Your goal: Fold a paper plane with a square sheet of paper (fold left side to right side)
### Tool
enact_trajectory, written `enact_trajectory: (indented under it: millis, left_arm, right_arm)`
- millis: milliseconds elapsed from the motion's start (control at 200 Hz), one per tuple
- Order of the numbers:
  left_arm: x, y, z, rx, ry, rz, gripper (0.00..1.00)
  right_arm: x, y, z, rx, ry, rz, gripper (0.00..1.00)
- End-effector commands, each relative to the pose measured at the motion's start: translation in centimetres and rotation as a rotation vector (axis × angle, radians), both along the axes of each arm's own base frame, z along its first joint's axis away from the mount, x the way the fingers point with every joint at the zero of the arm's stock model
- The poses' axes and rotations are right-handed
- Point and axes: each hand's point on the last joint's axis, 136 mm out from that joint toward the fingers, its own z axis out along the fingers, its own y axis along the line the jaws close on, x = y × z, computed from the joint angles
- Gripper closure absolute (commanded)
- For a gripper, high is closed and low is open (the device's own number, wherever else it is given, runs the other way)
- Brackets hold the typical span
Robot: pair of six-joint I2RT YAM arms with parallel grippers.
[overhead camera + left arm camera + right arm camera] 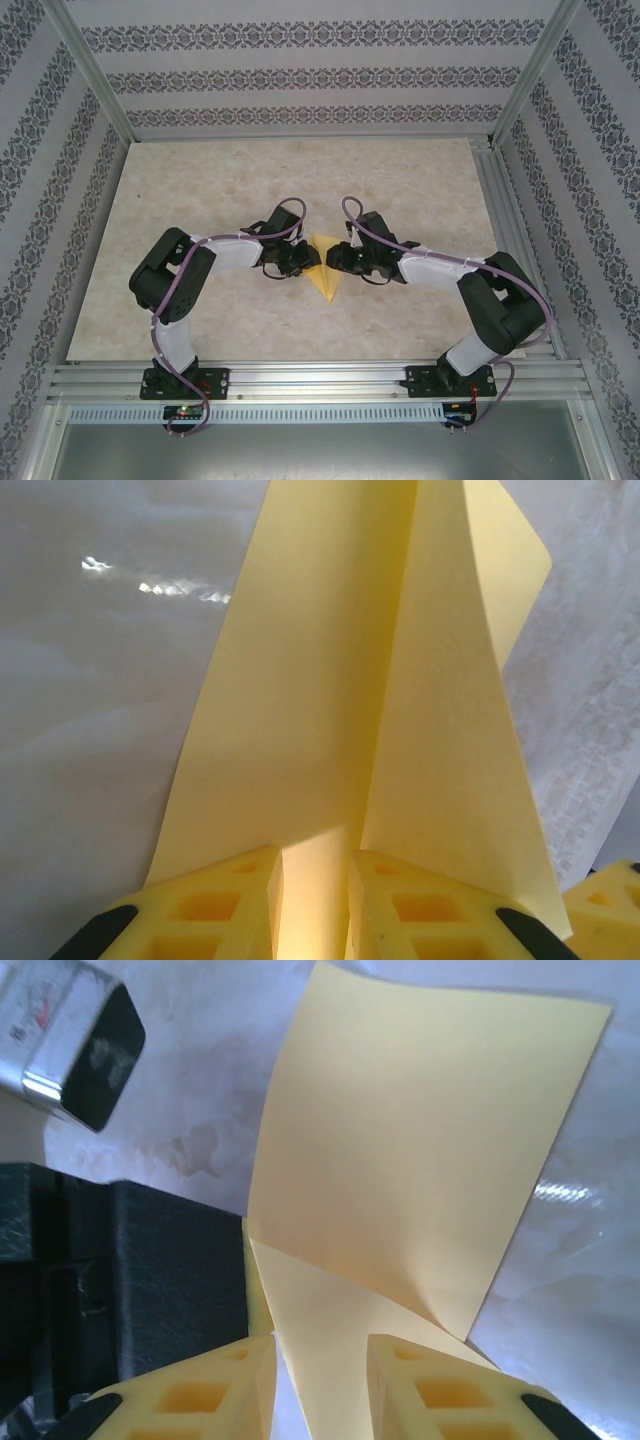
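Springing flap: square sheet of paper point(430, 1140) may unfold; my right fingers point(252, 1365) parted.
My left fingers point(268, 872): narrow gap; crease could skew.

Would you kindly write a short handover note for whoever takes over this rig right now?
Left gripper: jaws slightly apart, the paper running into the gap; no firm pinch visible.
Right gripper: jaws apart, one end of the paper between them, not clamped.
Paper: in the middle of the table, between both grippers, pointed end toward the arm bases.
Done: the first folds are in and the creases show.
Left to do: one flap stands up off the table. It probably needs pressing flat, then the remaining folds for the plane.
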Motion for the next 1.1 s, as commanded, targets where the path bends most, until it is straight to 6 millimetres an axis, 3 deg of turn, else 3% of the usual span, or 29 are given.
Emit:
enact_trajectory:
  millis: [0,220,585,1094]
  left_arm:
    - [0.1,-0.6,0.1,0.013,-0.013,-0.025,0.74]
    - [0.2,-0.6,0.4,0.016,-0.017,-0.025,0.75]
    - [0.2,-0.6,0.3,0.020,-0.013,-0.028,0.77]
    - [0.2,-0.6,0.3,0.021,-0.015,-0.029,0.77]
  right_arm:
    - [-0.4,0.8,-0.1,-0.024,-0.018,0.027,0.68]
    - [-1.2,1.6,-1.1,-0.052,-0.009,0.048,0.65]
    - [1.6,1.2,1.2,0.049,-0.035,-0.019,0.66]
    - [2.9,2.2,0.2,0.002,-0.002,-0.014,0.71]
